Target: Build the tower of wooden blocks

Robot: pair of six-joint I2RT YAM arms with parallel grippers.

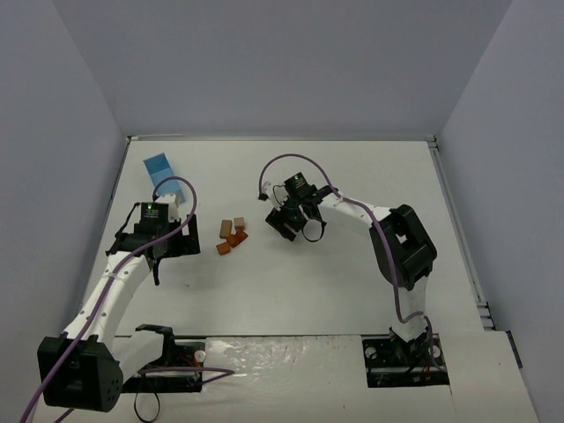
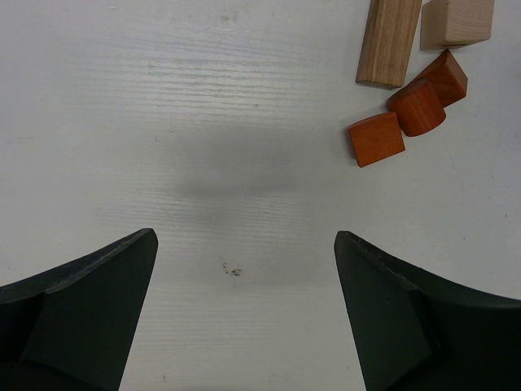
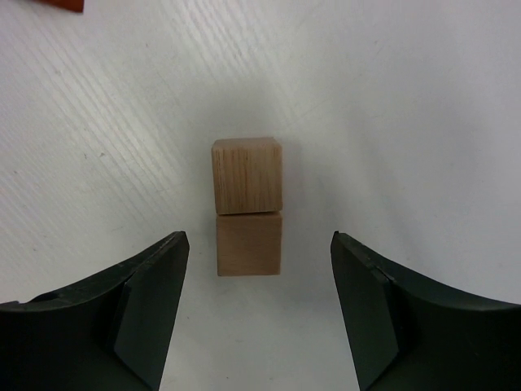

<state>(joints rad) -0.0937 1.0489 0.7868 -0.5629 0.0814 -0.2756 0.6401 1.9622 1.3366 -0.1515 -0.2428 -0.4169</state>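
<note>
- White table [image 1: 291, 291], grey walls; the surface is matt and faintly grained.
- Two tan blocks [image 3: 248, 175] touch face to face between the fingers of the right gripper [image 3: 259, 238]. Whether they are stacked or side by side cannot be told from the wrist view.
- Handling, as judged: light, rigid, smooth-faced wood. It is not fragile, but so small a pair would likely topple or skid at a slight knock. The best hold is on two opposite flat sides, square on, at mid-height.
- Right fingers stand apart, one on each side of the pair, touching neither.
- Other loose blocks [image 1: 231, 236] lie mid-table between the arms: a long tan block [image 2: 389, 41], a tan cube [image 2: 456, 20] and three red-brown pieces [image 2: 376, 138]. They are closely grouped and some touch.
- Left gripper [image 2: 244, 236] is spread wide over bare table and holds nothing; the loose blocks are near.
- Blue box [image 1: 160, 166] sits at the far left, well apart.
</note>
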